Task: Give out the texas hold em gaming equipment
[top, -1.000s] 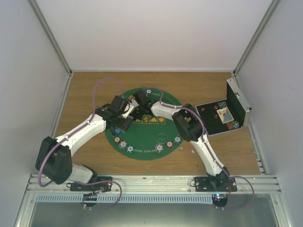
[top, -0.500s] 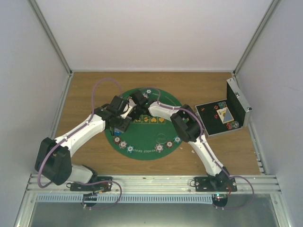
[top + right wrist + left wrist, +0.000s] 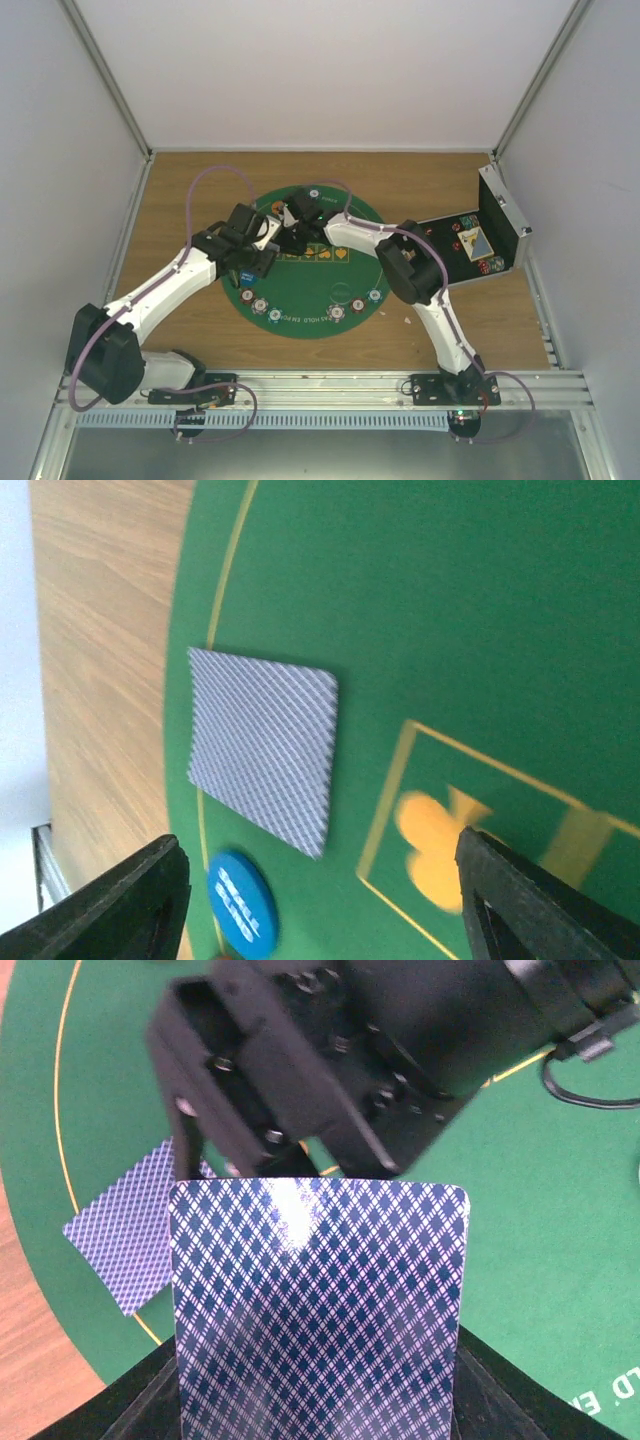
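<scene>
Here, diamond-patterned rectangular card [image 3: 318, 1310], green felt mat [image 3: 545, 1220]

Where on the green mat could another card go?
Bare: the round green felt mat's middle, between the yellow suit boxes and the near row of round chips. Crowded: its far-left rim, with a blue-patterned card and blue disc.

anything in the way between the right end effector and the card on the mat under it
Nothing visible. The card lies flat and uncovered on the green mat, below the open right end effector. The blue disc sits beside it, not on it.
</scene>
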You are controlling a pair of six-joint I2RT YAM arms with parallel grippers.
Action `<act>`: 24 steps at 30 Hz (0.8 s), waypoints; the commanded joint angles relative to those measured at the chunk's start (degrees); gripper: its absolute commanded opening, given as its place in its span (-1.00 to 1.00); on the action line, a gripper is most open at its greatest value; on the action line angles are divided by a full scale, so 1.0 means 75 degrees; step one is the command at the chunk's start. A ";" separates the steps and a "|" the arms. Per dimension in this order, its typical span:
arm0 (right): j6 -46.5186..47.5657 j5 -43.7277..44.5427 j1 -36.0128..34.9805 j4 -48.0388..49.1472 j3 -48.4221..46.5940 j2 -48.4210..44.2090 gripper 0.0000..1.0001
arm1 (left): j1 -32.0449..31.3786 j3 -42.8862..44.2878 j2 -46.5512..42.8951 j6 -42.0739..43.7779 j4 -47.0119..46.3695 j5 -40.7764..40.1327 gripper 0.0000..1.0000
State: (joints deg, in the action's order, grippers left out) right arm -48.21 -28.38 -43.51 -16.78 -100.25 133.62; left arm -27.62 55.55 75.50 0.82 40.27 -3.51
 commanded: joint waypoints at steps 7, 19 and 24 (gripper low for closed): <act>0.1154 0.0563 0.0788 -0.0230 0.2130 -0.2368 0.80 | 0.0019 -0.0215 -0.0454 0.0556 -0.0792 0.0345 0.13; 0.3964 -0.0735 0.2864 -0.1538 0.4797 -0.6276 0.94 | -0.1273 -0.0056 -0.0319 0.0934 -0.0914 0.1700 0.12; 0.4411 -0.2079 0.2861 -0.2046 0.5214 -0.6923 0.94 | -0.2340 -0.0278 -0.0376 0.0759 -0.1248 0.1771 0.12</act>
State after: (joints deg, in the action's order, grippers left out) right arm -21.34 -34.24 -21.78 -26.85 -63.11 83.85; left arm -40.91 54.00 73.38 7.03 35.79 7.55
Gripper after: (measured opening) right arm 0.971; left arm 0.563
